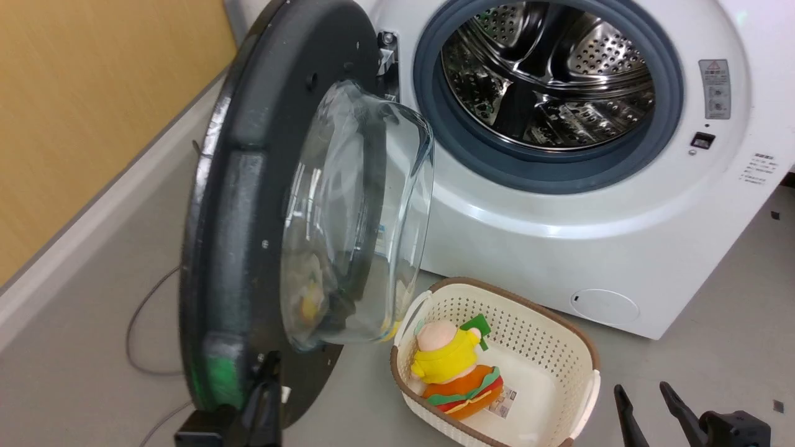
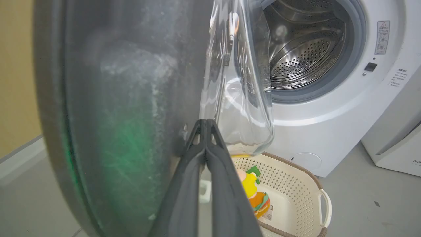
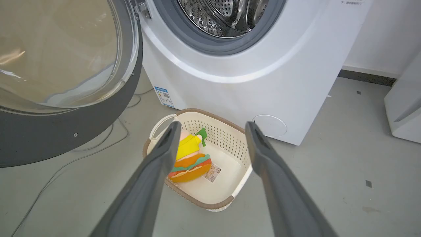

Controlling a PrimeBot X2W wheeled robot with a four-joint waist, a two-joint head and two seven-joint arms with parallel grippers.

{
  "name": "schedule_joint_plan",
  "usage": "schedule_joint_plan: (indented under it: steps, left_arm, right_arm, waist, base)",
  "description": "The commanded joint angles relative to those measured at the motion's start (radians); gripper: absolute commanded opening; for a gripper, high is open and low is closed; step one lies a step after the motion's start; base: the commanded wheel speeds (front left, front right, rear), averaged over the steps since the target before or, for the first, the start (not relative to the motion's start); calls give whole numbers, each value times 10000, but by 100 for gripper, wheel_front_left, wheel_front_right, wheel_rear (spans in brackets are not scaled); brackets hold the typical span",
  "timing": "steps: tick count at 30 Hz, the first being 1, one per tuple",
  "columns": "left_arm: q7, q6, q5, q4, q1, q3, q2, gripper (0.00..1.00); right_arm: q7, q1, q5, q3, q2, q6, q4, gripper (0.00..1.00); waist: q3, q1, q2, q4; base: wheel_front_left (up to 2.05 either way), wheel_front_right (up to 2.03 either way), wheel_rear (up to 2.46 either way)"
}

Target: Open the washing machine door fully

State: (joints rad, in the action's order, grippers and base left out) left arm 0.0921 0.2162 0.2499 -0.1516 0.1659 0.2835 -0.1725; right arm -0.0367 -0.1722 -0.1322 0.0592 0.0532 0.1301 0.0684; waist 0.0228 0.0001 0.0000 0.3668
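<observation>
Washing machine door [image 1: 248, 186]: hung on its hinge [image 1: 386, 49] at the left side of the drum mouth, swung out to stand roughly square to the front of the washing machine [image 1: 559, 242]; matte inner face and glass bowl [image 1: 360, 217] turned to the right. Left gripper [image 2: 205, 125]: fingers pressed together, holding nothing, tips at the inner face just beside the bowl, low on the door. Right gripper [image 1: 641, 392]: spread, idle, over the floor [image 1: 714, 310] near the basket [image 1: 584, 351] with its plush toy [image 1: 453, 366]. Step in hand, as judged: pushing the door wider; about halfway. Next move calls for a steady outward push following the hinge's arc toward the wall [image 1: 93, 93], tips not slipping onto the glass.
</observation>
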Motion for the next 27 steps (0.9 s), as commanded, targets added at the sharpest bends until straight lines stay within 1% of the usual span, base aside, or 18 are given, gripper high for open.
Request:
schedule_joint_plan:
  steps: [1, 9, 18, 27]
  left_arm:
    - [132, 66, 110, 125, 82, -182, -103, 0]
    - [663, 47, 526, 1218, -801, -1305, -648, 0]
    - [1294, -8, 1133, 3113, -2167, -2572, -1175, 0]
    - [1629, -423, 1508, 5119, -3601, -3418, -1729, 0]
  right_arm:
    - [-8, 185, -1, 14, -30, 6, 33, 100]
    - [117, 360, 78, -60, -30, 6, 27, 100]
    - [220, 517, 121, 43, -30, 6, 39, 100]
    - [344, 658, 224, 127, -30, 6, -47, 100]
  waist:
    - [57, -1, 0, 74]
    - [346, -1, 0, 22]
    - [593, -1, 0, -182]
    - [846, -1, 0, -289]
  base:
    - [0, 0, 0]
    - [0, 0, 0]
    - [0, 0, 0]
    - [0, 0, 0]
